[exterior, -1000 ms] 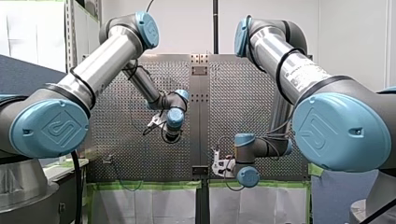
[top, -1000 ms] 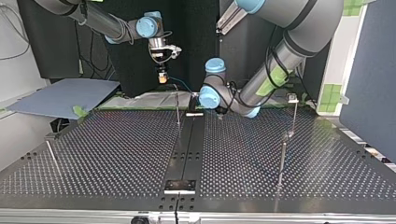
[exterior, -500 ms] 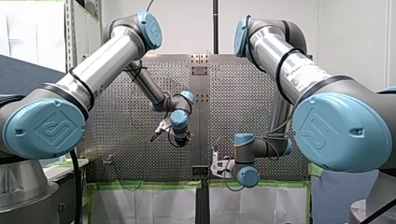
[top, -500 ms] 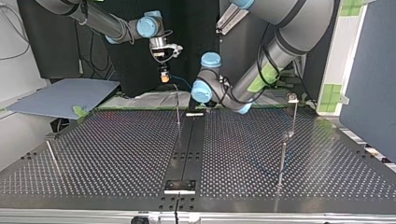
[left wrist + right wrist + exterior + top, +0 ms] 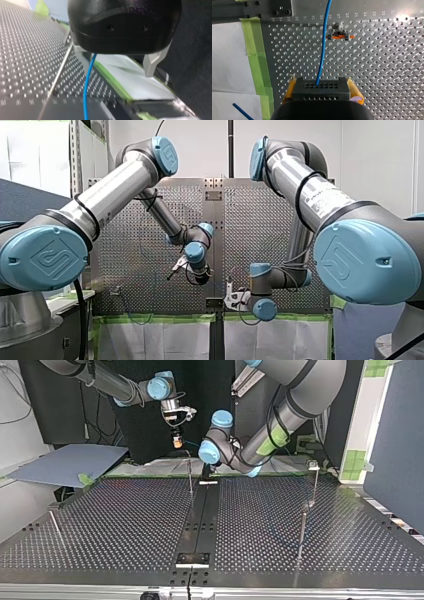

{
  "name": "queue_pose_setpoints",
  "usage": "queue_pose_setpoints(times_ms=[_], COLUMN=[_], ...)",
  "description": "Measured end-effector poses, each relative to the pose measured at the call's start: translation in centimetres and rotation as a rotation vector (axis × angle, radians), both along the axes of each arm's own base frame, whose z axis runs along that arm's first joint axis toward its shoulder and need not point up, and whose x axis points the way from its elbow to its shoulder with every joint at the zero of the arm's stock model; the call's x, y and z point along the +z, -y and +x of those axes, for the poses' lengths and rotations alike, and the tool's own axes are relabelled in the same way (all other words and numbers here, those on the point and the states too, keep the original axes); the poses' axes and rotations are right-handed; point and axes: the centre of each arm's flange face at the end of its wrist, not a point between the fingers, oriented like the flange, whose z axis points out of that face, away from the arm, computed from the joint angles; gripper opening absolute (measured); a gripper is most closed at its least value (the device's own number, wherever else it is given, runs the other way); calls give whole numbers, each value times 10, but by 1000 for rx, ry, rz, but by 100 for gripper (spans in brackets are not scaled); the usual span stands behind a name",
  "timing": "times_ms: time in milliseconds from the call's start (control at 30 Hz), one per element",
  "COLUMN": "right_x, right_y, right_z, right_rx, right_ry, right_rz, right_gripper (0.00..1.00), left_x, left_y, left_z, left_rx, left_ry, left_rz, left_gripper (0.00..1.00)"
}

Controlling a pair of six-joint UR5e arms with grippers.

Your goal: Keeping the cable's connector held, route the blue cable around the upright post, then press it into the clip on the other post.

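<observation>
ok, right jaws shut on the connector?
Shut: yellow pads sit against both sides of the black connector, blue cable leaving it.

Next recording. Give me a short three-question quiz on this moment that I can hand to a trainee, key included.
1. True or false: my right tool is shut on the cable's connector.
2. In the left wrist view, where does the blue cable run? A: down between my left tool's open fingers. B: outside both fingers, draped over the tool's body. C: it does not show at all.
3. Fill in: in the right wrist view, the clip ahead of the tool has ___ parts.
Key: 1 true; 2 A; 3 orange.
</observation>
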Motion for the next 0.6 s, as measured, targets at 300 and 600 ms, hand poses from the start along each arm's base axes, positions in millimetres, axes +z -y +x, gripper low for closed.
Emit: queue_pose_setpoints(times_ms=[300, 600], right_x=[1, 1], right_y=[1, 1], right_z=[1, 1], right_rx=[0, 0], right_ry=[3, 5], right_rz=[-2, -2], right_gripper=[0, 0], left_x=[-12, -14], left_y=[13, 23], left_z=[-14, -21], left_rx=[-52, -98], left_ry=[-66, -99], left_rz=[-51, -105], left_gripper=[100, 100])
